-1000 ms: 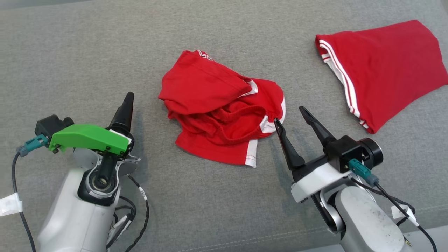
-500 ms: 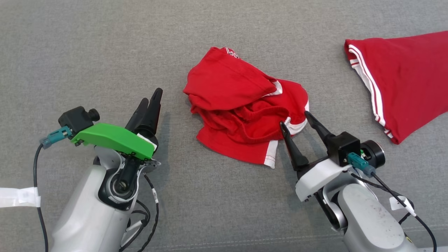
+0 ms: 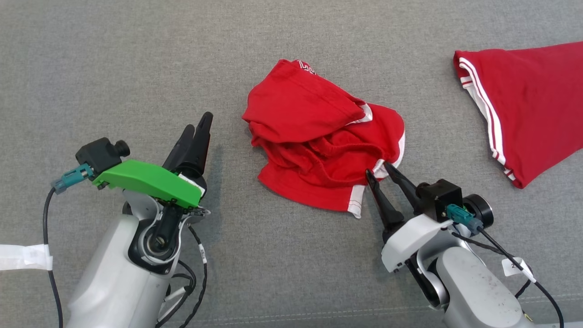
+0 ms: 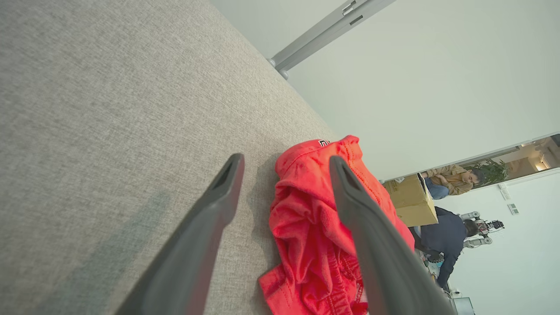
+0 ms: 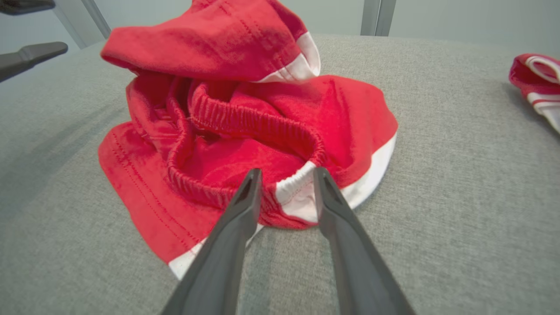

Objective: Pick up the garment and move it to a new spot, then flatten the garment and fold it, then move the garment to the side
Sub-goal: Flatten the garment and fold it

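Shorts (image 3: 319, 146), red with white trim, crumpled in a heap on grey upholstery (image 3: 136, 59), elastic waistband (image 5: 262, 122) turned upward and gaping. Right gripper (image 3: 377, 168) at the shorts' near right edge, fingers part-way apart and astride the white stretch of waistband (image 5: 297, 188), cloth between them but not yet pinched. Left gripper (image 3: 199, 122) well apart from the shorts on their left side, fingers spread wide, holding nothing. Second red garment (image 3: 533, 100), white-striped, lying flat well apart from the shorts on their far right, untouched.

Step in hand, by judgement: first pick-up, with the grasp on the waistband set up but not completed; nothing lifted, flattening and folding not yet begun.

Next move, by judgement: fingers brought together on the waistband, deep enough to catch the elastic and not the white trim alone; then a lift clear of the upholstery and a carry to a bare patch beside the shorts' present place.

Risk: thin single layer slipping from the tips, or heap dragged instead of raised.
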### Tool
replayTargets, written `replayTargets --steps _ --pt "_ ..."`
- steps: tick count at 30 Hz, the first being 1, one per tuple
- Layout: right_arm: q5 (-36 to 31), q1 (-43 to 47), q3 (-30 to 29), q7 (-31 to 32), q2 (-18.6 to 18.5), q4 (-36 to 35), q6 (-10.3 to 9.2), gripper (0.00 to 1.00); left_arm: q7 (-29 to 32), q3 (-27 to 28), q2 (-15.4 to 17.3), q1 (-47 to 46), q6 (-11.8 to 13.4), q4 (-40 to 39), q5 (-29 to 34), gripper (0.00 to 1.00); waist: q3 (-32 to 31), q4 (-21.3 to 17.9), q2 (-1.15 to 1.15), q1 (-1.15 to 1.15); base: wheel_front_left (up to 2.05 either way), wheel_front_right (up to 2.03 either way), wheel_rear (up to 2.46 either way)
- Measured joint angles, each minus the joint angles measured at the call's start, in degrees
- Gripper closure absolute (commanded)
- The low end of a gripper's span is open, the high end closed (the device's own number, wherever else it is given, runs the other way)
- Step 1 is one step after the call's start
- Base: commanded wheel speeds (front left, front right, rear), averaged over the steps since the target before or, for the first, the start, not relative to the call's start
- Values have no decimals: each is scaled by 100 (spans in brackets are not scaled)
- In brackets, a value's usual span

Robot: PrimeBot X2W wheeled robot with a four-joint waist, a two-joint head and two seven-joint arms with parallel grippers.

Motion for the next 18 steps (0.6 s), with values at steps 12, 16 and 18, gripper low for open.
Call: replayTargets --steps 12,16,18 --pt "252 -15 -51 113 103 115 46 52 0 -35 2 1 -32 -101 0 0 73 3 0 0 0 0 0" --pt "385 -62 -78 116 120 194 46 51 0 -35 4 1 -32 -103 0 0 94 13 0 0 0 0 0" --pt "421 -85 -93 123 129 218 46 46 0 -36 4 1 -32 -105 0 0 102 22 0 0 0 0 0"
